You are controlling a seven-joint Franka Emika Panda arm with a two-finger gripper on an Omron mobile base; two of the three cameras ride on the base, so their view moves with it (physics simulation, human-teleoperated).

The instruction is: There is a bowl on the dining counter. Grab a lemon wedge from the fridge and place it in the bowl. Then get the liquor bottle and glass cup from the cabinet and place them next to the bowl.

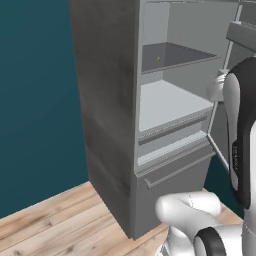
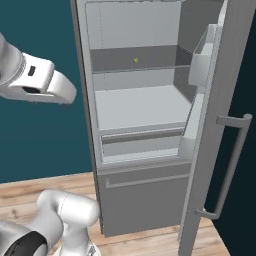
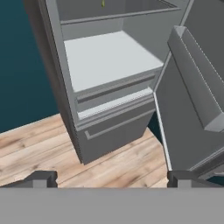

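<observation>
The fridge stands open in front of me, its door swung out to the right. A tiny yellow lemon wedge lies far back on the upper shelf. My gripper is open and holds nothing. It hangs well short of the fridge, out over the floor, with its fingertips spread wide. The bowl, dining counter, liquor bottle, glass cup and cabinet are out of view.
A wide white shelf sits below the lemon's shelf, above a closed lower drawer. The open door carries grey bins and a long bar handle. The floor is wood planks, backed by a teal wall.
</observation>
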